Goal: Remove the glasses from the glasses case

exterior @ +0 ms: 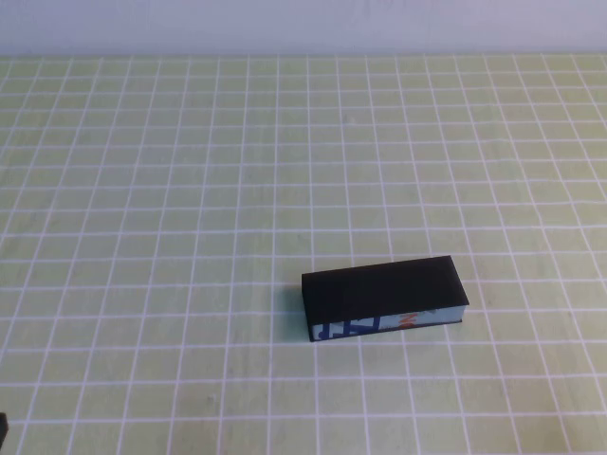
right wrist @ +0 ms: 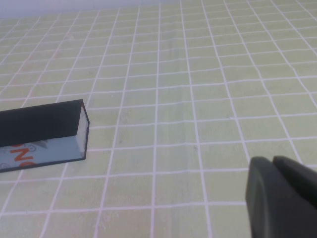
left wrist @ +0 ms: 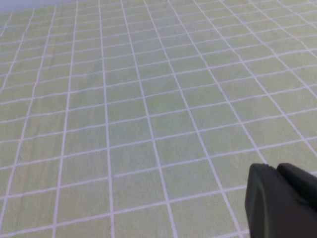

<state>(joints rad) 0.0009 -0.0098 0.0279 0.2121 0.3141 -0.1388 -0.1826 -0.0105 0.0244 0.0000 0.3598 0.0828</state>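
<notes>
The glasses case (exterior: 384, 298) is a long matte black box lying closed on the green grid mat, right of centre, its white printed front strip facing me. One end of it shows in the right wrist view (right wrist: 42, 131). The glasses are hidden, no part of them shows. My left gripper (left wrist: 272, 168) hovers over bare mat with its fingers pressed together and nothing in them; only a dark tip of it shows at the high view's lower left corner (exterior: 3, 431). My right gripper (right wrist: 271, 161) is shut and empty, well apart from the case's end.
The green mat with white grid lines (exterior: 190, 190) covers the whole table. A pale wall (exterior: 303, 24) runs along its far edge.
</notes>
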